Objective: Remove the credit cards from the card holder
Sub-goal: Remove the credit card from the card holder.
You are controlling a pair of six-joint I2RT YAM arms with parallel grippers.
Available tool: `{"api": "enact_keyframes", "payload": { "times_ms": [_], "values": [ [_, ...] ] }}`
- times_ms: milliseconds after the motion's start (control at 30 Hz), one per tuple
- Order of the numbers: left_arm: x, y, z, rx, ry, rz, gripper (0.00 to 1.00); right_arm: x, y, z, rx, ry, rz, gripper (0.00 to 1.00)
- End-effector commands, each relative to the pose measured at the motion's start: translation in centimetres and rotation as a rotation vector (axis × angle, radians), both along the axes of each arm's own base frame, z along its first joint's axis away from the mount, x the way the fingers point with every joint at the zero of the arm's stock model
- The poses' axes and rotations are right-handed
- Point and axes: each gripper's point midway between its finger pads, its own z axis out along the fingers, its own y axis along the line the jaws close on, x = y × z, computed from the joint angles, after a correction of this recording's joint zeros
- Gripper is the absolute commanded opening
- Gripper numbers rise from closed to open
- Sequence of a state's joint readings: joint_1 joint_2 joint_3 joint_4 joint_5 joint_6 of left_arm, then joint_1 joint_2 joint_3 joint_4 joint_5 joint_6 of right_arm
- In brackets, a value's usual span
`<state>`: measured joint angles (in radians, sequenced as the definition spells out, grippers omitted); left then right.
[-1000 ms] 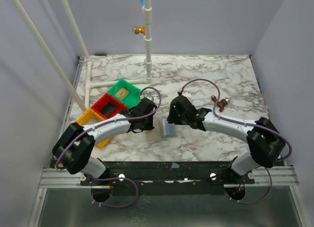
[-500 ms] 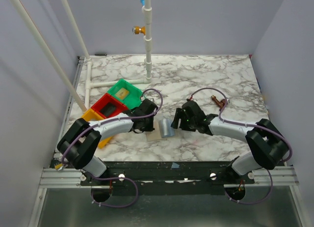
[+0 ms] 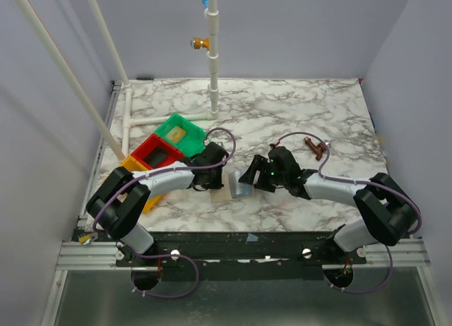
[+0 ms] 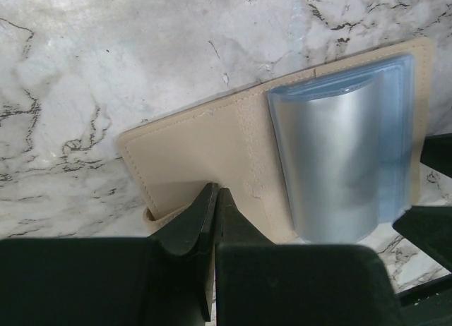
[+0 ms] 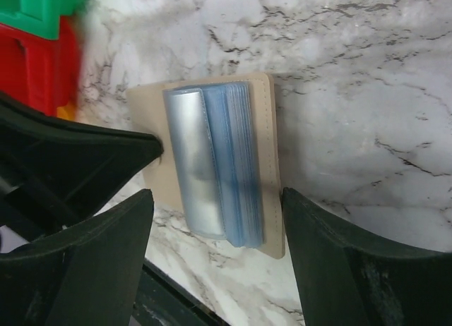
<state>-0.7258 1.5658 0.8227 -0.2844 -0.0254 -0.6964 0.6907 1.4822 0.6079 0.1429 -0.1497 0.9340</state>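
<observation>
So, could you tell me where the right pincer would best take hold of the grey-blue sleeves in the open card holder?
Probably the top sleeve, from straight above: it bows up clear of the flat stack, so the fingers can close across it. The left pincer is shut at the edge of the card holder's tan flap, and the right pincer is open, straddling the sleeves.

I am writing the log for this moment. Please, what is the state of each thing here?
card holder: open, lying flat, blue sleeves up.
left gripper: shut, tips at the tan flap.
right gripper: open, astride the sleeves.
green tray: holds a tan card.
</observation>
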Motion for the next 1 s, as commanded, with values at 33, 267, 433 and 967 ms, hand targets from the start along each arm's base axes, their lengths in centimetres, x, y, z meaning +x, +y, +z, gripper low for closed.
{"api": "enact_keyframes", "payload": {
  "times_ms": [33, 267, 433, 967],
  "values": [
    [0.4, -1.0, -0.2, -0.032, 0.002, -0.008, 0.0, 0.2, 2.7, 5.6, 0.188, -0.044, 0.04, 0.76],
    [0.0, -1.6, 0.6, -0.078, -0.003, -0.014, 0.0, 0.5, 4.0, 6.9, 0.24, -0.041, 0.071, 0.75],
    [-0.1, -1.5, 2.0, -0.11, -0.028, 0.0, 0.0, 0.9, 4.7, 6.6, 0.259, -0.026, 0.075, 0.67],
    [-1.3, 1.4, 4.1, -0.073, -0.08, 0.047, 0.0, 2.6, 4.6, 5.4, 0.101, -0.054, 0.056, 0.32]
  ]
}}
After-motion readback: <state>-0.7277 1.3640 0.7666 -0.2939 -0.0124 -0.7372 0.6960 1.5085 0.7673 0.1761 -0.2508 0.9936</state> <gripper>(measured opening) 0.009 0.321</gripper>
